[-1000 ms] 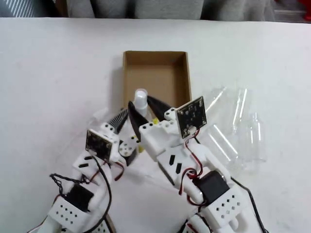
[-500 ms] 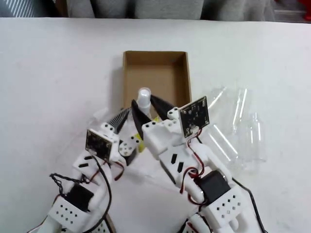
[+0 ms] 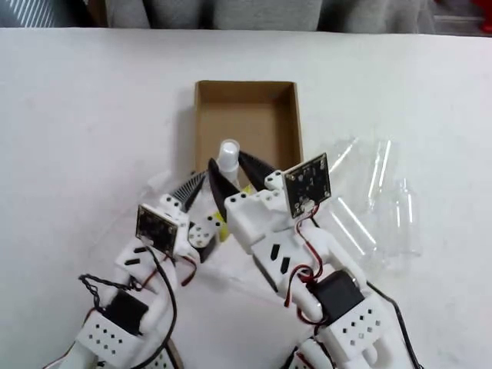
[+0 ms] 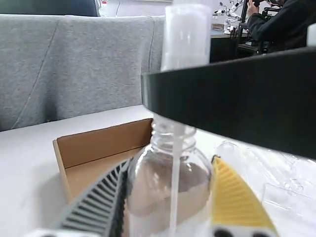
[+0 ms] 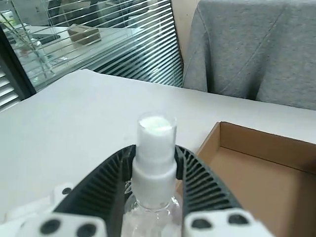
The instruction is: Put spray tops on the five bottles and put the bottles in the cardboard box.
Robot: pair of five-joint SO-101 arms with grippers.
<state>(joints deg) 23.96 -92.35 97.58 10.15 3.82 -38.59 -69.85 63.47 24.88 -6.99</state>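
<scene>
Starting on my left, the left gripper (image 4: 168,170) has its grey and yellow fingers closed around the body of a clear bottle (image 4: 148,190). It holds the bottle upright on the white table (image 3: 92,115), just in front of the near wall of the cardboard box (image 3: 195,115). If that grip is soft, the bottle could turn with the cap instead of resisting it, and the thread would never catch.

Over the bottle, the right gripper (image 5: 154,168) has its black fingers clamped on the collar of the white spray top (image 5: 155,143). The spray top sits on the neck, and its dip tube (image 4: 174,212) runs down inside. I can't tell whether the top is screwed home. I judge cross-threading to be the main risk: if the wrist isn't square to the neck, the top will seat crooked or pop off when I let go. Squeezing harder could also tip the bottle toward the box wall.

The two arms are crowded very close together, so a careless retreat could knock one into the other.

Farther right, the loose bottles (image 3: 369,200) lie on their sides beside the box, well within the sweep of the right arm. A wide swing could set them rolling.
</scene>
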